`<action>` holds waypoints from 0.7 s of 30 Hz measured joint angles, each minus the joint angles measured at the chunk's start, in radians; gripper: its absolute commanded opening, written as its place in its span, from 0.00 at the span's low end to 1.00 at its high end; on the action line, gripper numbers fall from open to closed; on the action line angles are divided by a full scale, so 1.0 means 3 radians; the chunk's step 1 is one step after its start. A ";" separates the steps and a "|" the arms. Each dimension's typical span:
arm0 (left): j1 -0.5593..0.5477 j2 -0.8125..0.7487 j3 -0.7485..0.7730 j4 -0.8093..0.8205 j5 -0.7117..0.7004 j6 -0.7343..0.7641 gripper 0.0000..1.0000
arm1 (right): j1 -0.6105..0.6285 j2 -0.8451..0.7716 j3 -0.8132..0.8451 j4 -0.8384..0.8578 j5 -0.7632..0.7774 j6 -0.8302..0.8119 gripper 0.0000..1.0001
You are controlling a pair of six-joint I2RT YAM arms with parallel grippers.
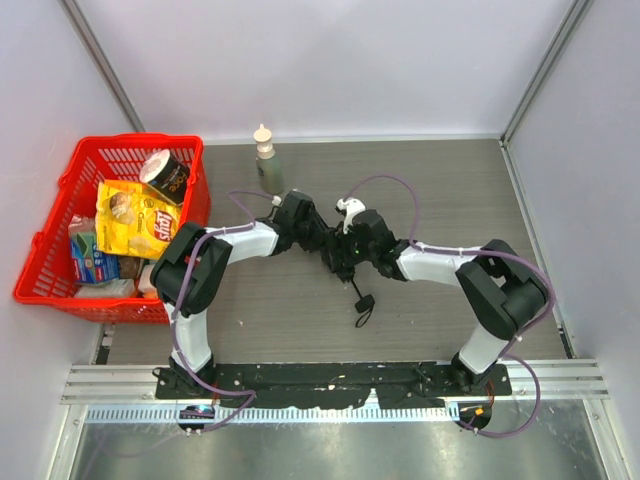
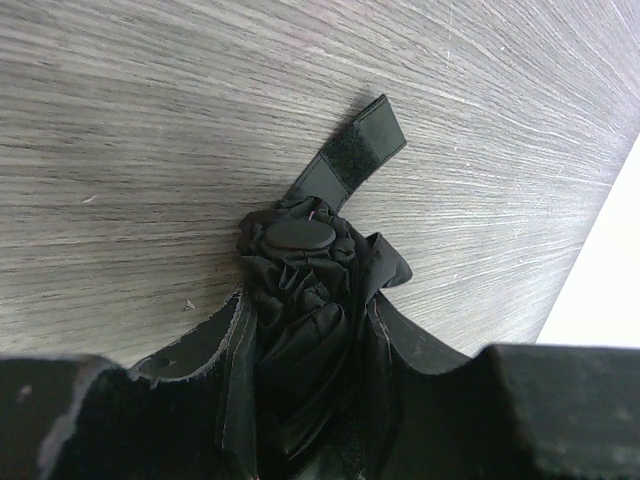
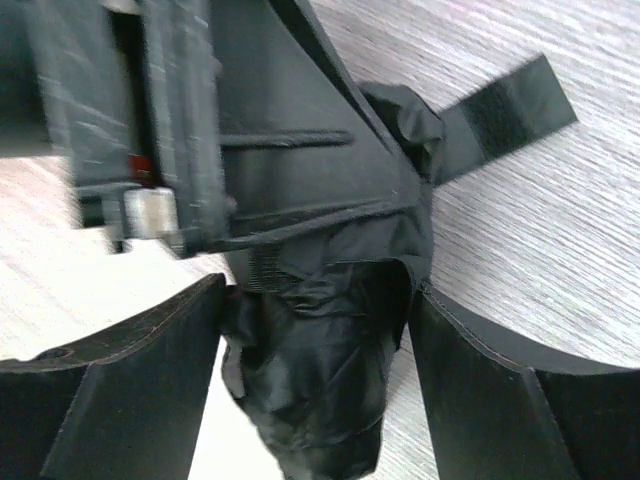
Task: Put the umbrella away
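Note:
The black umbrella (image 2: 300, 270) is bunched between the fingers of my left gripper (image 2: 305, 400), which is shut on its folded fabric. Its round end cap and loose velcro strap (image 2: 350, 160) stick out over the table. My right gripper (image 3: 315, 400) is open, its fingers standing on either side of the same fabric bundle (image 3: 320, 380). From above, both grippers meet at mid-table, left gripper (image 1: 318, 236) and right gripper (image 1: 346, 250). The umbrella's thin shaft, small handle and wrist loop (image 1: 362, 304) trail toward the near edge.
A red basket (image 1: 60, 190) holding snack bags and a can stands at the left of the table. An upright bottle (image 1: 267, 160) is behind the left gripper. White walls close the table on three sides.

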 measured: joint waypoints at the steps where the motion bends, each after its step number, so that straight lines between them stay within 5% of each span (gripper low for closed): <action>1: -0.0001 -0.0001 0.0000 -0.0008 -0.0009 -0.0005 0.00 | 0.0017 0.0042 0.0003 0.0000 0.0037 -0.0020 0.71; 4: -0.0003 -0.0013 0.0000 -0.0037 -0.0041 -0.0039 0.00 | 0.0079 0.0179 0.0005 -0.0018 0.0226 -0.0075 0.50; 5: -0.0004 -0.0013 0.0000 -0.0046 -0.0048 -0.0048 0.00 | 0.0099 0.0207 0.0005 -0.0013 0.0267 -0.0089 0.31; 7: -0.0006 -0.0018 0.0000 -0.0055 -0.0051 -0.0056 0.00 | 0.0125 0.0216 -0.0001 0.0011 0.0375 -0.0131 0.10; 9: -0.0008 -0.0027 0.0000 -0.0078 -0.0051 -0.0075 0.00 | 0.0128 0.0216 -0.0039 0.0092 0.0422 -0.0127 0.01; 12: -0.0001 -0.0027 0.0000 -0.0079 -0.0048 -0.0090 0.00 | 0.0130 0.0212 -0.0146 0.0313 0.0416 -0.0130 0.01; 17: 0.0023 -0.0027 0.0000 -0.0083 0.0005 -0.0090 0.43 | 0.0137 0.0212 -0.0409 0.0842 0.0423 -0.0178 0.01; 18: 0.0032 -0.0027 0.0000 -0.0085 0.0025 -0.0089 0.69 | 0.0145 0.0214 -0.0455 0.0936 0.0427 -0.0193 0.01; 21: 0.0064 -0.0028 0.0003 -0.0069 0.0136 -0.0084 0.92 | 0.0172 0.0214 -0.0570 0.1169 0.0443 -0.0273 0.01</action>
